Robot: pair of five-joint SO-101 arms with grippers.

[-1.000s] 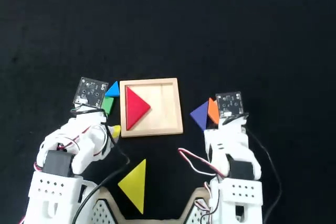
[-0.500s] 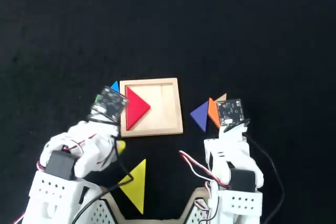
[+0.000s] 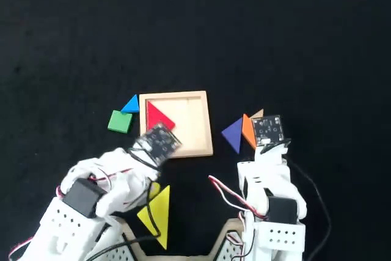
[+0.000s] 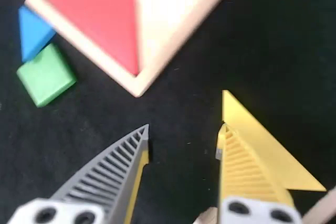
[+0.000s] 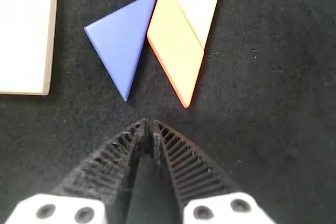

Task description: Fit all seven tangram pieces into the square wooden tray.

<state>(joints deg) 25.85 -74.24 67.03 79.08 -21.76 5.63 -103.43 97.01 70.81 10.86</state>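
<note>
Now the left gripper [image 4: 184, 129], jaws spread and empty, has swung away from the green square [image 3: 120, 121] and small blue triangle [image 3: 131, 104] to the near left corner of the wooden tray [image 3: 174, 94], close to the large yellow triangle [image 3: 157, 212]. One red triangle [image 3: 157, 116] lies inside the tray. The right gripper [image 5: 150, 124], fingers pressed together, stays near the violet-blue triangle [image 5: 122, 45] and orange parallelogram [image 5: 176, 45].

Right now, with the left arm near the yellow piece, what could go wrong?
1. The open left end effector has one finger at the edge of the yellow triangle; closing may shove the flat piece instead of gripping it.
2. The orange parallelogram touches the violet-blue triangle and the cream triangle; picking one could drag the others.
</note>
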